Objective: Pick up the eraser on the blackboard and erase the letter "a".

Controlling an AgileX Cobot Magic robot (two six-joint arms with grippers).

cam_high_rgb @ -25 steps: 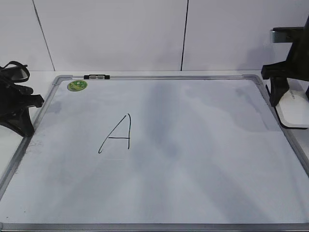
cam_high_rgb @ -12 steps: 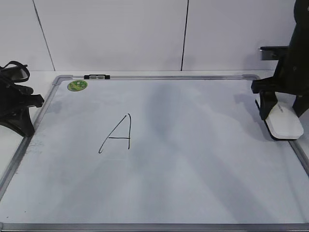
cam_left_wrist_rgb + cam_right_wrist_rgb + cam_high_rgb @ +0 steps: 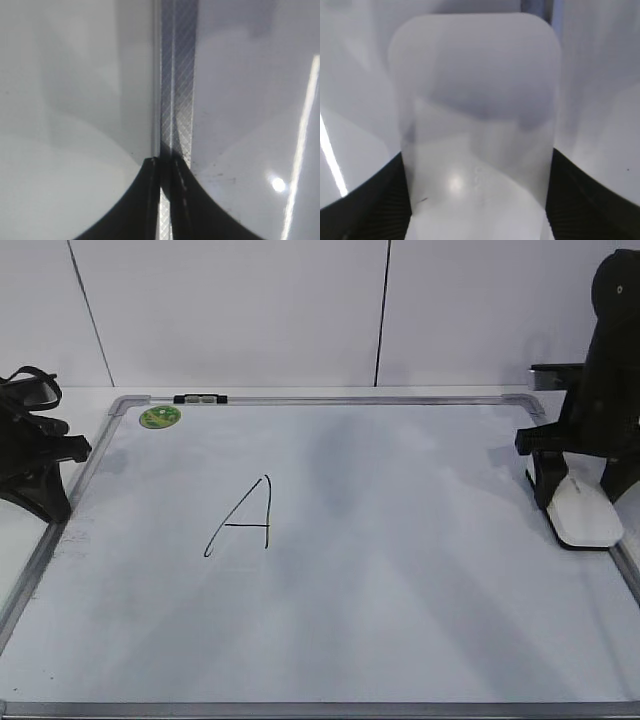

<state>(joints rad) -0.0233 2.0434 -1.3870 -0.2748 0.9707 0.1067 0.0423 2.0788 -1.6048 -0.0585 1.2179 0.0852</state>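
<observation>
The blackboard [image 3: 400,600] is a white board in a grey frame lying flat, with a large capital "A" [image 3: 245,518] drawn left of centre. The letter "a" is in view. The white eraser [image 3: 582,516] sits low at the board's right edge, over the frame strip. My right gripper [image 3: 583,498] is shut on it, one black finger on each long side. The right wrist view shows the eraser [image 3: 480,125] filling the gap of my right gripper [image 3: 477,200]. My left gripper [image 3: 52,502] is shut and empty at the board's left edge; in its wrist view my left gripper [image 3: 165,162] hangs over the frame strip [image 3: 177,75].
A green round magnet [image 3: 160,417] sits in the board's far left corner, and a small black clip [image 3: 200,398] is on the top frame. A white panelled wall stands behind the board.
My right gripper has lowered the eraser, still over the right frame. The left arm has not moved.
</observation>
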